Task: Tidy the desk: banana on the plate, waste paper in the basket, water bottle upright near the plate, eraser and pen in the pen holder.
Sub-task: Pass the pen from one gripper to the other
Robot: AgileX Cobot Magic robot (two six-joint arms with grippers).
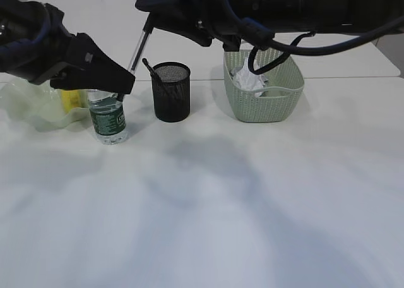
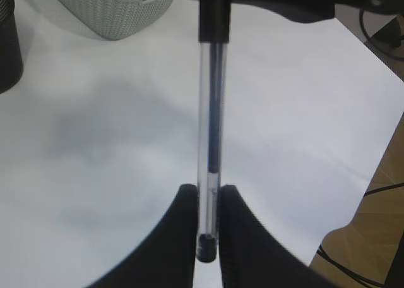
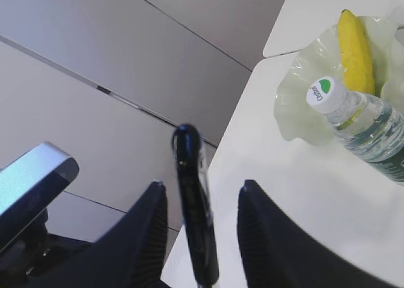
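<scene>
The left gripper [image 2: 208, 206] is closed tight on the lower end of a clear-barrelled pen [image 2: 211, 117], its two black fingers [image 2: 180, 231] pinching the barrel just above the dark end cap, so the pen runs straight away from the gripper toward the other arm. In the exterior view the pen [image 1: 139, 51] slants up from this left gripper [image 1: 120, 86] to the right arm above it. The right gripper [image 3: 201, 218] stands part open: the dark pen [image 3: 192, 199] lies in the gap between its fingers [image 3: 148, 237], nearer one finger than the other, and whether either finger touches it cannot be told. Directly below the left gripper the water bottle [image 1: 108, 119] stands upright on the desk [image 1: 252, 193], its dark green label facing the camera; its cap is hidden there by the gripper but shows white in the right wrist view [image 3: 323, 93]. Just beside the bottle, on the far side from the right gripper, sits the pale green plate [image 1: 28, 105] with the banana [image 3: 356, 51] lying in it. To the other side of the left gripper, near it, is the black mesh pen holder [image 1: 171, 91], with a dark stick-like thing poking above its rim. Farther along, under the right arm, the sage-green basket [image 1: 271, 98] holds the crumpled waste paper [image 1: 251, 81].
</scene>
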